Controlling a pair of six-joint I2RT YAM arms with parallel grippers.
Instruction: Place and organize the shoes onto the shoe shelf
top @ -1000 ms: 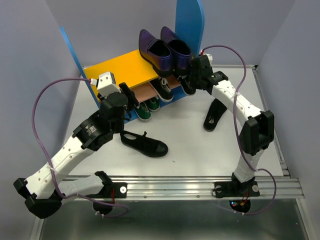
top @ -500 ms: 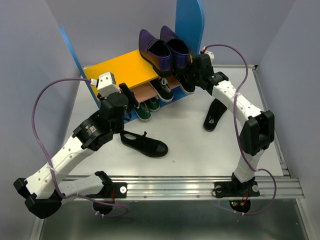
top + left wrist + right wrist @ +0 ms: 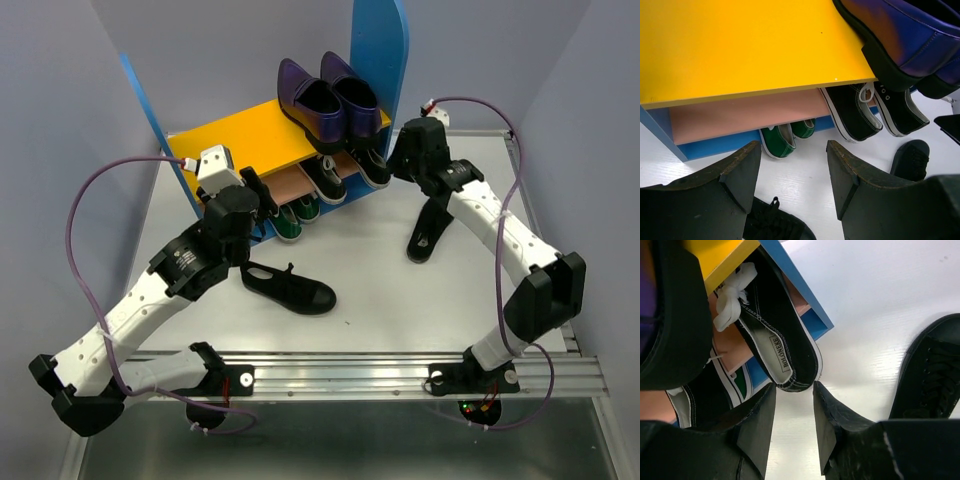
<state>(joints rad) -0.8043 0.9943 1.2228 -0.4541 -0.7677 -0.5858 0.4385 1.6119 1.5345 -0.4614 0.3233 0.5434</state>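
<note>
The right pincer (image 3: pixel 793 390) hangs apart and empty just off the heel of a black canvas lace-up sneaker with a white sole (image 3: pixel 777 345), set on the tan lower board (image 3: pixel 740 117) of the blue-sided shoe shelf (image 3: pixel 378 40). The left pincer (image 3: pixel 793 150), also wide apart and empty, faces green sneakers (image 3: pixel 780 141) under that board. Glossy purple loafers (image 3: pixel 330 100) stand on the yellow top board (image 3: pixel 740 45), and two black shoes (image 3: pixel 290 288) lie on the white desk (image 3: pixel 380 290).
</note>
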